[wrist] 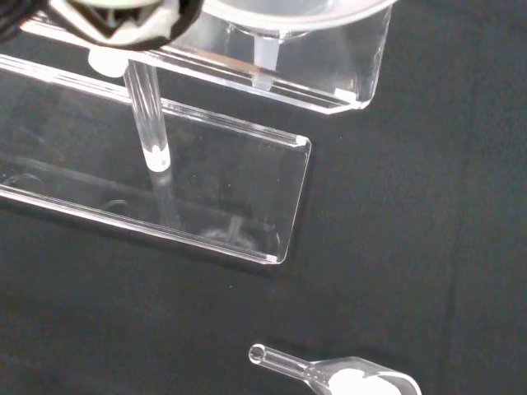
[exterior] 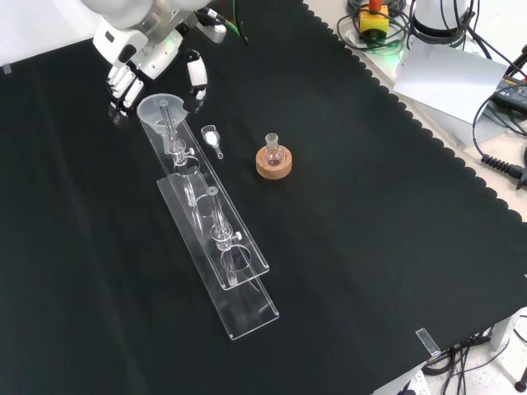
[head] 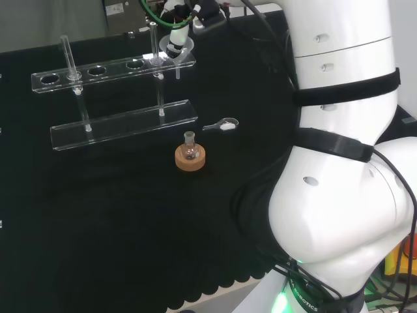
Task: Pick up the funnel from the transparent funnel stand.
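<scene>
So the clear cone-shaped plastic funnel (exterior: 160, 109) sits in the end hole of the transparent acrylic funnel stand (exterior: 216, 239), at the far end in the front view, with its stem hanging straight down through the upper shelf. The black and white robot hand (exterior: 140, 70) hovers right behind and above the rim, fingers pointing down on the far side and the thumb off to the right. They look relaxed and spread, not touching the cone. I reckon the move is straight down, then lifting along the vertical stem.
</scene>
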